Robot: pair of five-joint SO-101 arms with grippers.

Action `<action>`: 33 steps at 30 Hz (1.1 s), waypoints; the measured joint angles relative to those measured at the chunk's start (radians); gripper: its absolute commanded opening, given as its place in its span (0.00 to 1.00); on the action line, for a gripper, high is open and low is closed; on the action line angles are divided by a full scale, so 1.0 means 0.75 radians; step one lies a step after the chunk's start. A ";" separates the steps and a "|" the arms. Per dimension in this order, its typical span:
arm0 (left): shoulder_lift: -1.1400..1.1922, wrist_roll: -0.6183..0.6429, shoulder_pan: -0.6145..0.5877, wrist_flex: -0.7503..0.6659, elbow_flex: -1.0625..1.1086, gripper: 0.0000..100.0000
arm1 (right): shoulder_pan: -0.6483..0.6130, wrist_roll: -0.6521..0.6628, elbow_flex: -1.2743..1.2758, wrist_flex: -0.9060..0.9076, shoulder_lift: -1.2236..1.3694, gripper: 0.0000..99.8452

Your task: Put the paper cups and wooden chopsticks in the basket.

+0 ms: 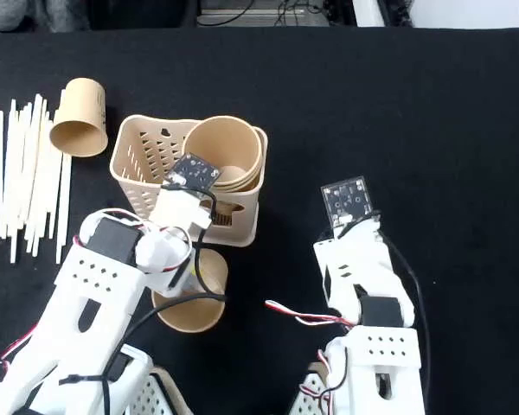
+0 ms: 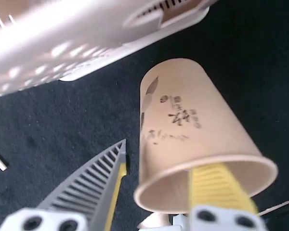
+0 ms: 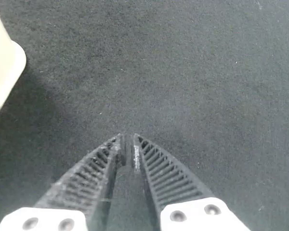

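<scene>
Paper cup [image 2: 192, 130] lies on its side on the worktop [image 1: 432, 112], just beside the basket [image 1: 138, 169]; the left hand [image 2: 161, 161] straddles its wall, part open, not pinching. Lifted like this it may slip off or snag the basket rim; right hand [image 3: 127, 144] closed, empty

L arm [image 1: 95, 294] was angled fwd w/ L gripper [image 2: 161, 159] jaws spread apart; R arm [image 1: 368, 285] pointed straight fwd, R gripper [image 3: 127, 139] jaws pressed together.
</scene>
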 measured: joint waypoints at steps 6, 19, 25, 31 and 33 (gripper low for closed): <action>0.000 0.006 0.000 0.084 -0.037 0.06 | 0.000 0.000 0.000 0.000 0.000 0.04; 0.000 0.010 0.000 0.383 -0.383 0.06 | 0.000 0.000 0.000 0.000 0.000 0.04; 0.000 0.010 0.000 0.385 -0.321 0.07 | 0.000 0.000 0.000 0.000 0.000 0.04; 0.000 0.012 -0.006 0.385 -0.307 0.23 | 0.000 0.000 0.000 0.000 0.000 0.04; 0.000 0.076 -0.051 0.385 -0.307 0.27 | 0.000 0.000 0.000 0.000 0.000 0.04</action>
